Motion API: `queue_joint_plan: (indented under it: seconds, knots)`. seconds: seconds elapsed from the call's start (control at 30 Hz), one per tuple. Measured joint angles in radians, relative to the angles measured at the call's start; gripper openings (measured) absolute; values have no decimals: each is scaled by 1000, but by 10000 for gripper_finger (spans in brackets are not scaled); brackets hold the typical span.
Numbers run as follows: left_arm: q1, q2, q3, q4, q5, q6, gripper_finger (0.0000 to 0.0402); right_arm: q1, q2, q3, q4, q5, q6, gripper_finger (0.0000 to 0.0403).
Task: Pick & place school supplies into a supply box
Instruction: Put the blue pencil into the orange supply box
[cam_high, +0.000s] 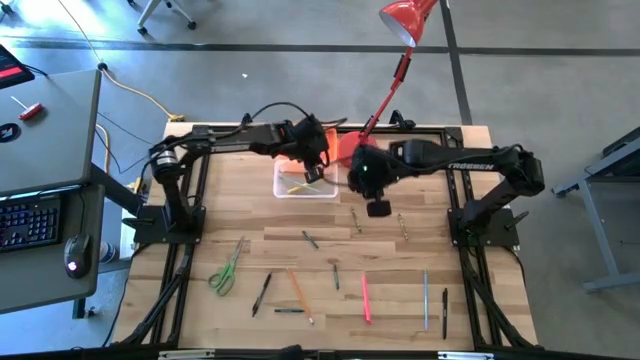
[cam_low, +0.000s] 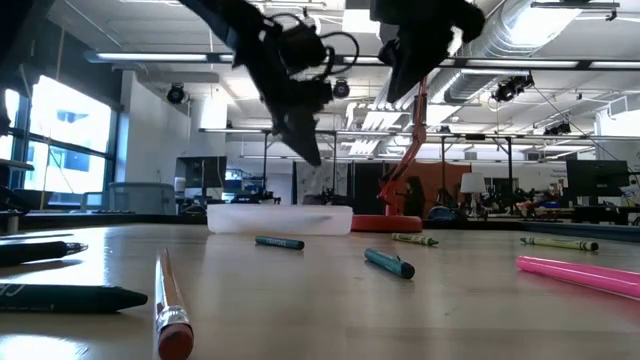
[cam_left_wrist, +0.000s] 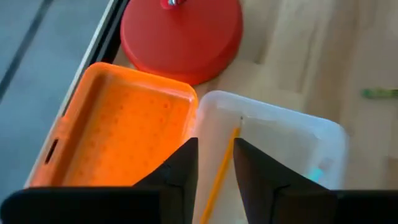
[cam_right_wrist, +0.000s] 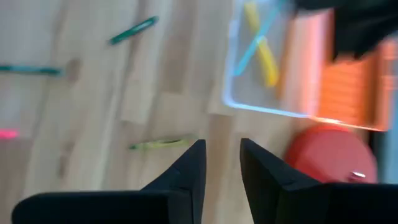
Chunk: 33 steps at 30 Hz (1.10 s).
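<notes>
Left gripper (cam_left_wrist: 216, 163), fingers parted and released, hovers above the supply box (cam_high: 306, 181) at twelve o'clock, a yellow pencil (cam_left_wrist: 219, 174) inside. Lifting straight up would avoid clipping the orange lid (cam_left_wrist: 118, 134). Right gripper (cam_right_wrist: 222, 163), also parted and empty, is moving beside it.

I see the left end effector (cam_low: 300, 135) hanging above the clear supply box (cam_low: 279, 219) on the desk (cam_low: 330, 300). A pink marker (cam_low: 580, 275) and teal pens (cam_low: 388, 263) lie nearer me.
</notes>
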Motion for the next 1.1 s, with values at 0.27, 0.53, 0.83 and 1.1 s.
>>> queue_joint_plan:
  seconds: [0.27,0.53,0.83,1.1]
  knots:
    - [-51,-247,57,-246,69,-154,97,187,-85,-262,205,39,143,78]
    - [-408,-395,57,-359,-204,-384,90,397,-292,-689,687,125,373,78]
    - [-893,-374,-98,-287,-762,-923,92,642,-473,-975,847,650,804,78]
    - [-1037,-349,-294,-207,-949,-1356,92,688,-452,-1026,713,776,1142,78]
